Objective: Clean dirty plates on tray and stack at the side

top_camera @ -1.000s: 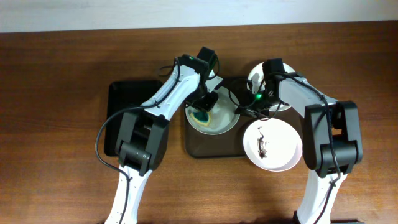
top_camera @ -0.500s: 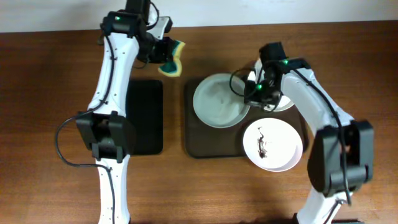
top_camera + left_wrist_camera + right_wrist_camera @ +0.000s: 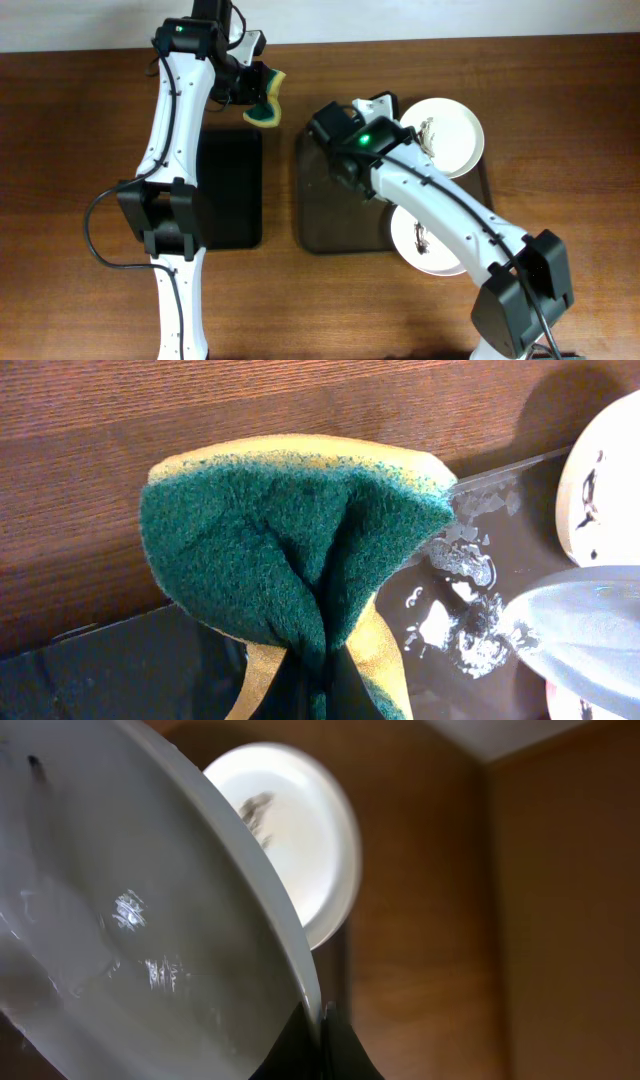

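Overhead view: left gripper is hanging over the table just past the far end of the black tray. It is closed tight on a folded sponge (green scouring face outward and yellow foam at the edges, as the left wrist view is showing). The right arm is reaching across the tray, which is lying just right of the black tray.

The far plate is sitting at the tray's far right corner, overhanging the far rim and carrying dark smears near its centre. The near plate is sitting at the near right corner, partly hidden under the arm, with a dark smear showing.

Right wrist view: right gripper is pinching the rim of the held plate, its fingers drawn in to the thickness of the rim. This plate is tilting steeply and gleaming wet, and the far plate is showing behind it. From overhead the held plate cannot be made out under the arm.

Left wrist view: the tray surface beside the sponge is glistening with droplets. A pale blurred shape is crossing the lower right corner, but what it is cannot be told.
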You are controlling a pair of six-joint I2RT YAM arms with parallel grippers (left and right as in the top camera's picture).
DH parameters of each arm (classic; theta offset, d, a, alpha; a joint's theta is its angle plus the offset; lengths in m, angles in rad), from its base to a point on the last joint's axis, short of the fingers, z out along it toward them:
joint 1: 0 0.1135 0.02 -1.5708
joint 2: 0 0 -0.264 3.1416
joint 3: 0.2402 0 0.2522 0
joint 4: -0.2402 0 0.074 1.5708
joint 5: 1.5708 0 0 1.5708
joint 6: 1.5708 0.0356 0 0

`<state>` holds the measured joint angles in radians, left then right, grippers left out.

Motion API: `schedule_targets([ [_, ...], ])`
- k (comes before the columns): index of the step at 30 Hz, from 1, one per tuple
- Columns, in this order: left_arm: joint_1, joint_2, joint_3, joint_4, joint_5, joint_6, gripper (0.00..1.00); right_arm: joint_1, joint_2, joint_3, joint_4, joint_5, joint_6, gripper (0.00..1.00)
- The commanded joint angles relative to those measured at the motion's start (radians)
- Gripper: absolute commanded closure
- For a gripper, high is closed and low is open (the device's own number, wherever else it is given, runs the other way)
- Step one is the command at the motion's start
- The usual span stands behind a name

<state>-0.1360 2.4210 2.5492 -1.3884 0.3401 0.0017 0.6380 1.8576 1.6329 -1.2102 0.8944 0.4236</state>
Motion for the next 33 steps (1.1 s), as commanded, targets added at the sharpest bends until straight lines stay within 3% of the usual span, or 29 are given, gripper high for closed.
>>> schedule_targets([
  [1,0.004,-0.014,0.018,-0.001,0.000,-0.009,1.00,0.077,-0.024,0.024,-0.013,0.324,0.031,0.96],
  [5,0.004,-0.014,0.018,-0.009,0.000,-0.009,1.00,0.160,-0.024,0.024,-0.013,0.511,0.031,0.96],
  [10,0.003,-0.014,0.018,-0.016,0.000,-0.009,1.00,0.175,-0.024,0.024,-0.013,0.504,0.052,0.96],
  [18,0.003,-0.014,0.018,-0.020,0.000,-0.009,1.00,0.063,-0.104,0.024,-0.020,-0.166,0.044,0.96],
  [21,0.003,-0.014,0.018,-0.020,0.000,-0.009,1.00,-0.142,-0.266,0.024,0.030,-0.551,-0.105,0.96],
  [24,0.001,-0.014,0.018,-0.020,0.000,-0.009,1.00,-0.526,-0.377,0.024,0.013,-0.933,-0.220,0.96],
  [29,-0.001,-0.014,0.018,-0.027,-0.008,-0.010,1.00,-1.049,-0.375,-0.040,-0.051,-1.034,-0.225,0.96],
  [31,-0.002,-0.014,0.018,-0.031,-0.007,-0.010,1.00,-1.236,-0.374,-0.128,0.005,-1.034,-0.225,0.96],
  [32,-0.003,-0.014,0.018,-0.030,-0.007,-0.010,1.00,-1.373,-0.374,-0.264,0.127,-1.039,-0.225,0.96],
  [33,-0.006,-0.014,0.018,-0.030,-0.008,-0.010,1.00,-1.407,-0.374,-0.315,0.178,-1.043,-0.224,0.96],
])
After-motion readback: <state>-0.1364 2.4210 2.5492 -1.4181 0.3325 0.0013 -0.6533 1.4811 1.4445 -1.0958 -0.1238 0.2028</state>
